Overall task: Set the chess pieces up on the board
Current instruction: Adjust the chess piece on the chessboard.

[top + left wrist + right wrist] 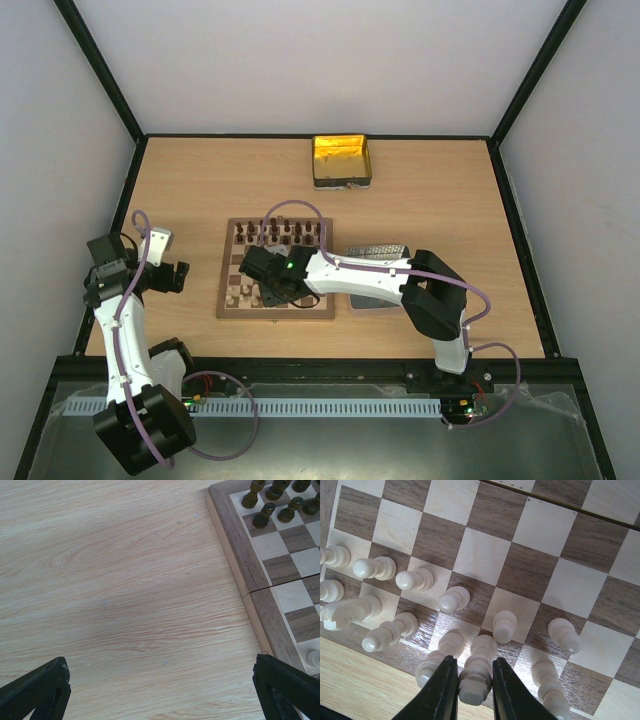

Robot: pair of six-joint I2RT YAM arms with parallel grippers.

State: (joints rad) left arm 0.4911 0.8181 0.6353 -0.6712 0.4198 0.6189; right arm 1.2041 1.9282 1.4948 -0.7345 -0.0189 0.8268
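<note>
Here's the board [275,268] in the middle of the table [180,180]. The dark pieces [278,233] are lined up along its far side and the cream pieces [240,293] are gathered on the near side.

The right arm reaches in from the right, and the right gripper [474,682] is down over the near rows. Its jaws are almost together, pinching a tall cream piece [476,665] that stands in the row nearest the board's edge. More cream ones stand just beside it on both sides, each on a square.

Over on the left, the left gripper [160,702] hangs above bare table just left of the board. Its jaws are spread wide with nothing between them.

A grey tray [378,250] lies just to the right of the board, partly under the right arm. A yellow tin [342,160] sits at the far edge, well apart from the board.
</note>
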